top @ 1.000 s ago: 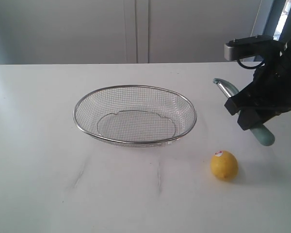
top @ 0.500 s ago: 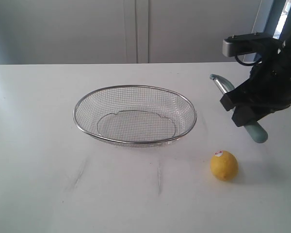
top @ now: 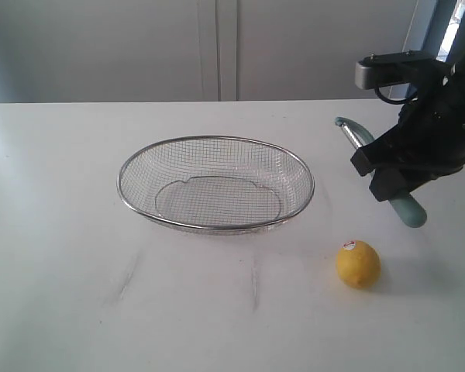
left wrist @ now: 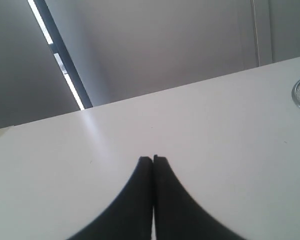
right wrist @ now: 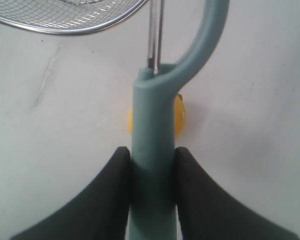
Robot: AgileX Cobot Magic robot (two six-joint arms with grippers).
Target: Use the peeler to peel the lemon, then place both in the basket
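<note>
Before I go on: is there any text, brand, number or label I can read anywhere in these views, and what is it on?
Sticker on the lemon: red and white, too small and blurred to read.
Peeler: no marking shows on the teal handle or the metal head.
Basket: bare wire mesh and rim, no label.
No text can be read in any view.

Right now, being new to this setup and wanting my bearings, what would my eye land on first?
The big wire mesh basket sits empty in the middle of the white table. To its right, the right gripper clamps the teal peeler by its handle, tilted, with the metal head pointing toward the back. The yellow lemon lies alone on the table nearer the front, its sticker on top.
</note>
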